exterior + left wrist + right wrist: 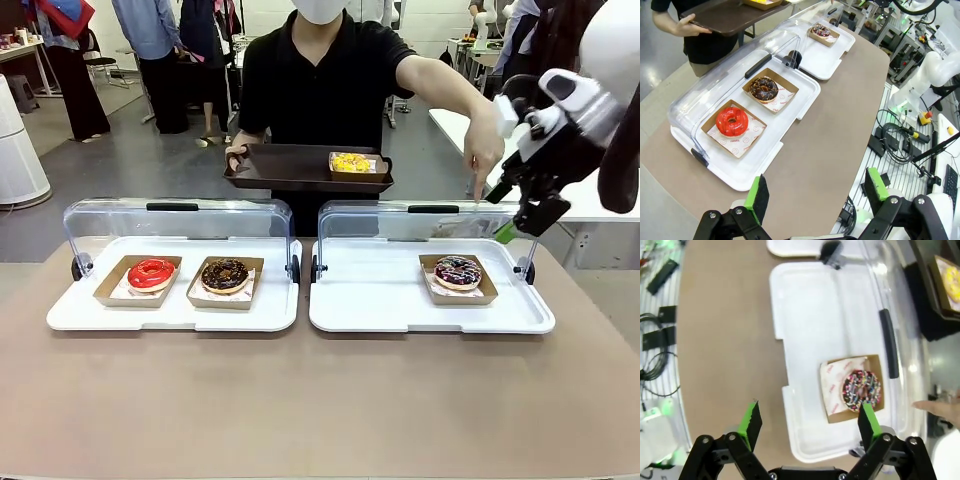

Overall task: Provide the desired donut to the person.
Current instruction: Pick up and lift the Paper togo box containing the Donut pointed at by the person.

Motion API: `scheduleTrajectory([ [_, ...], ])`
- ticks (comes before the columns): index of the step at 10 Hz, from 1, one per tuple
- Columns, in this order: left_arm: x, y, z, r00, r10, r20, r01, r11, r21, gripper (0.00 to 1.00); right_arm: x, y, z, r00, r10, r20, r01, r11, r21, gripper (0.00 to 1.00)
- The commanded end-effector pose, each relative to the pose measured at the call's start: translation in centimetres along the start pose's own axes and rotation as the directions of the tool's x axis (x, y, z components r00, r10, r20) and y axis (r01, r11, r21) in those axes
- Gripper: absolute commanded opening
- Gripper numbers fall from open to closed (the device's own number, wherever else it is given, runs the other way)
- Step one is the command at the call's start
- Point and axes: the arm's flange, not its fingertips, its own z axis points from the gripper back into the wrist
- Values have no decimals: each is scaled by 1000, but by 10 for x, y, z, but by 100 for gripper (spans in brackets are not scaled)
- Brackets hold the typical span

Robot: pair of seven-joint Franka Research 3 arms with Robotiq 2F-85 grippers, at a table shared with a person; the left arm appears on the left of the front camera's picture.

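Observation:
The person (330, 80) stands at the far side, holding a brown tray (290, 170) that carries a yellow donut (350, 162). Their other hand (484, 160) points a finger down at the sprinkled chocolate donut (457, 271) in its paper box on the right white tray (370, 300). My right gripper (520, 225) hovers open above and to the right of that donut; in the right wrist view the donut (861, 390) lies just past my open right gripper (809, 424). Off the table's left end, my left gripper (816, 192) hangs open, holding nothing.
The left white tray (80, 312) holds a red glazed donut (151, 273) and a chocolate donut (224, 275). Both trays have clear lids (180, 215) tipped open at the back. Bare brown table (320, 400) lies in front. Cables and gear (895, 145) sit beside the table.

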Motion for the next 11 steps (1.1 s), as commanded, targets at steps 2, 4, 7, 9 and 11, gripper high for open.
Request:
scheduleTrajectory([
  [2, -1, -1, 1, 1000, -5, 6, 5, 1000, -2, 100, -5, 0, -26, 995, -33, -98, 37, 999, 35, 100],
  [4, -1, -1, 1, 1000, -5, 6, 5, 1000, -2, 100, -2, -2, -23, 997, -17, -71, 17, 1000, 4, 100],
  [7, -1, -1, 1, 1000, -5, 6, 5, 1000, -2, 100, -2, -2, -23, 997, -17, -71, 17, 1000, 4, 100],
  [9, -1, -1, 1, 1000, -5, 6, 5, 1000, -2, 100, -2, -2, -23, 997, -17, -71, 17, 1000, 4, 100],
  [11, -1, -1, 1, 1000, -5, 6, 5, 1000, -2, 100, -3, -3, -21, 999, -6, -50, 7, 1000, 19, 100],
])
